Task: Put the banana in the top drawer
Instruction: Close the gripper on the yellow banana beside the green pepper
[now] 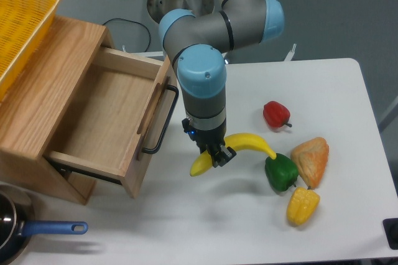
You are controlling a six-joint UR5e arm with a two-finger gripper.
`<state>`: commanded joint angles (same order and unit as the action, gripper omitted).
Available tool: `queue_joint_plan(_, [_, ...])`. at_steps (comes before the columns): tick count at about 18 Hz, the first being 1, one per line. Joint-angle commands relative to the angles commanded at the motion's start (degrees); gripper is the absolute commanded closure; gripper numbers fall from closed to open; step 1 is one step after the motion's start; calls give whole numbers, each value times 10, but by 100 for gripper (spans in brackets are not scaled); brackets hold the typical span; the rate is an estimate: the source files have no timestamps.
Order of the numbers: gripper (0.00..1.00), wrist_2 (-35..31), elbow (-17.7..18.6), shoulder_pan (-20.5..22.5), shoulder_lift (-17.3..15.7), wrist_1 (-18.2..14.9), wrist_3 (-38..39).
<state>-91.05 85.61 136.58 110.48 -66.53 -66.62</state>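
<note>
Standing pulled open at the left, the top drawer [106, 116] shows a bare wooden floor, with a yellow mesh basket [22, 25] on the cabinet above and a blue-handled pan [25, 231] nearer. Right of the drawer's black handle, the gripper [219, 153] clasps the banana [245, 142] around its middle, over the white table [348, 91]. Farther right lie a red pepper [276, 114], green pepper [281, 172], bread piece [311, 160] and yellow pepper [302, 206]. No writing is legible.

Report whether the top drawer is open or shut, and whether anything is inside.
Open and empty: the top drawer is pulled out, its bare wooden floor showing; the banana is outside at the tool.
</note>
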Motion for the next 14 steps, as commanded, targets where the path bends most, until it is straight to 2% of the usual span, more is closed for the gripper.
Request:
queue_joint_plan(7, [66, -1, -11, 0, 2, -4, 21])
queue_joint_plan(9, [66, 5, -17, 3, -2, -3, 46])
queue_joint_plan(14, [66, 1, -23, 4, -11, -9, 48])
